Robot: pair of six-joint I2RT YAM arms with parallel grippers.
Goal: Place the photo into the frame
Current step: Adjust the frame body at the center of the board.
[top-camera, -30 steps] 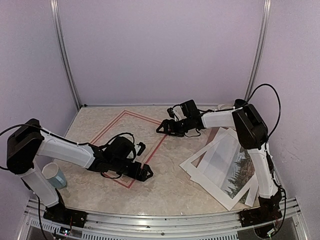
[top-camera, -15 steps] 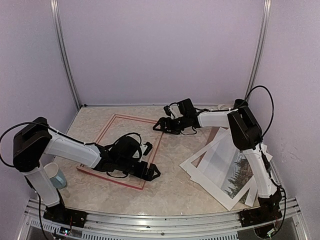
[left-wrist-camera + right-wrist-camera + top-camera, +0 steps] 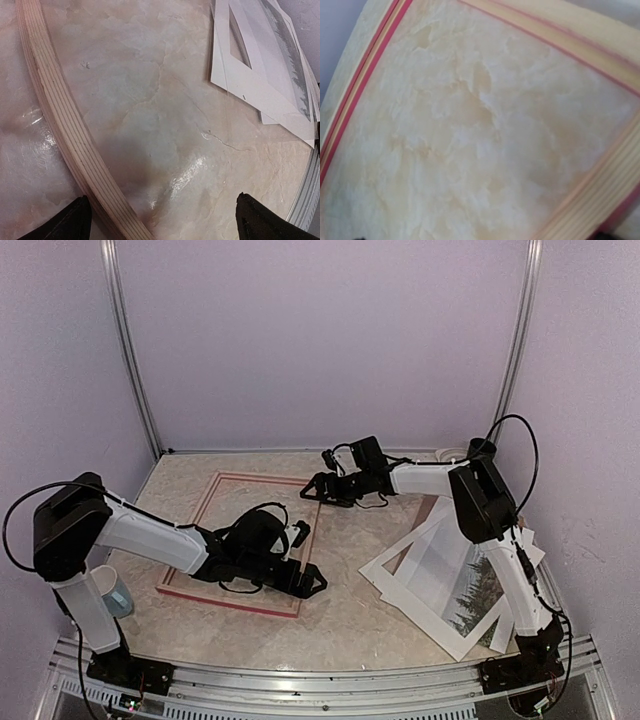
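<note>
So the frame (image 3: 190, 530) is lying flat on the table (image 3: 350, 625), over on the left-middle part, and both arms are reaching in at it from opposite ends.

The left gripper (image 3: 303, 558) is sitting low at the frame's near right corner with its jaws spread wide. In the left wrist view the pale, striped wooden rail (image 3: 62, 115) is running between the two fingertips, right beside one of them and well clear of the other. The jaws aren't pinching anything, just straddling that rail.

The right gripper (image 3: 318, 490) is hanging over the far right corner of the frame. Its wrist camera is looking down on a blurry corner with pink-red edges and pale wood, and marbled tabletop inside it. Only tiny dark bits of the fingertips are peeking in at the bottom edge, so I'm reading the jaws as spread apart too, with nothing in them.

The photo (image 3: 480, 590) is sitting way off on the right side of the table, well apart from both grippers. It's lying in a loose pile with the white mat (image 3: 420, 580) overlapping it, so only the strip with the dark trees is showing. The right arm's upper section is crossing above that pile.

A pale blue cup (image 3: 112, 592) is standing at the near left edge, beside the left arm's base.
</note>
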